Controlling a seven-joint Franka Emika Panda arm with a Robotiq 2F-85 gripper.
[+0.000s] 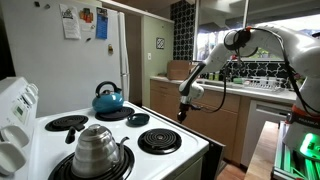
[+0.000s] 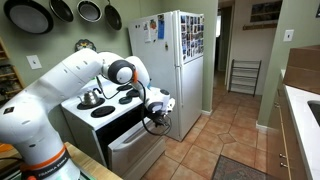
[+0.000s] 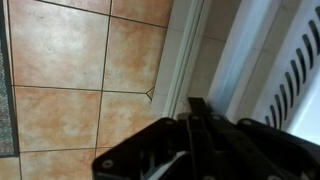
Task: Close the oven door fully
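The oven door (image 2: pixel 134 142) is a white panel with a long pale handle on the front of the white four-burner stove (image 2: pixel 100 108). In that exterior view it is tilted partly open, with a dark gap behind it. My gripper (image 2: pixel 156 113) is at the door's upper corner, by the handle. It also shows in an exterior view (image 1: pixel 184 108) beyond the stove's front edge. In the wrist view the fingers (image 3: pixel 198 108) are pressed together with nothing between them, pointing along a white stove edge (image 3: pixel 250 60) above the tiled floor.
A blue kettle (image 1: pixel 108 98) and a steel pot (image 1: pixel 97 147) sit on the burners. A tall white refrigerator (image 2: pixel 182 70) stands right beside the stove. Wooden cabinets with a counter (image 1: pixel 225 115) lie across the brown tiled floor (image 2: pixel 215 140).
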